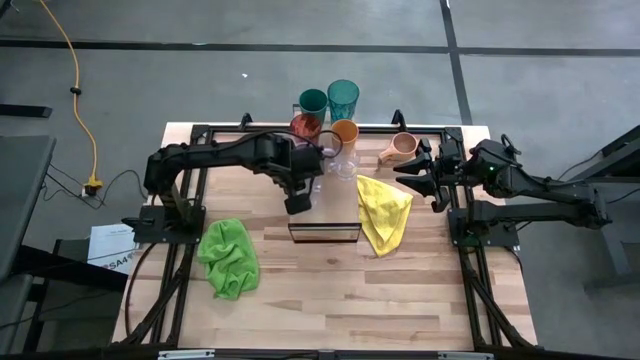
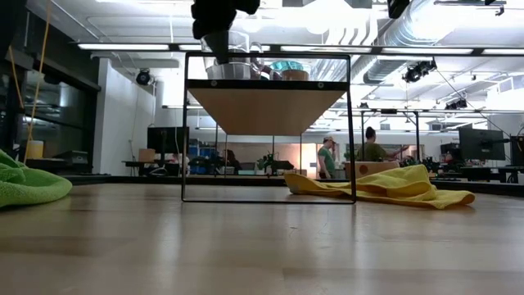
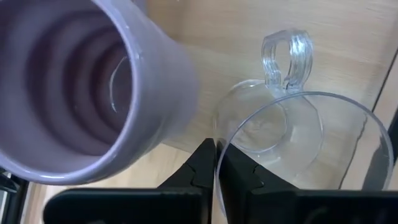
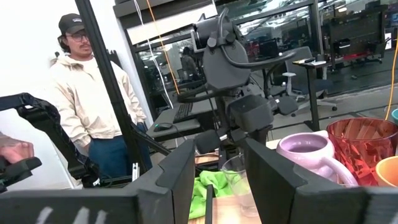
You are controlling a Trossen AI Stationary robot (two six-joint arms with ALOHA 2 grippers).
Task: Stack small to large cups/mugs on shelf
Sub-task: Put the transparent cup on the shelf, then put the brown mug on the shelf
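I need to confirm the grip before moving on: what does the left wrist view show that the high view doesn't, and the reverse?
Left wrist only: the grip itself, with the left tool shut on the rim of a clear glass, and the lavender mug close to the left tool.
High only: the green cloth, the yellow cloth, the tan mug, and the right tool waiting open at the table's right side.
Both: the shelf and the wooden tabletop.
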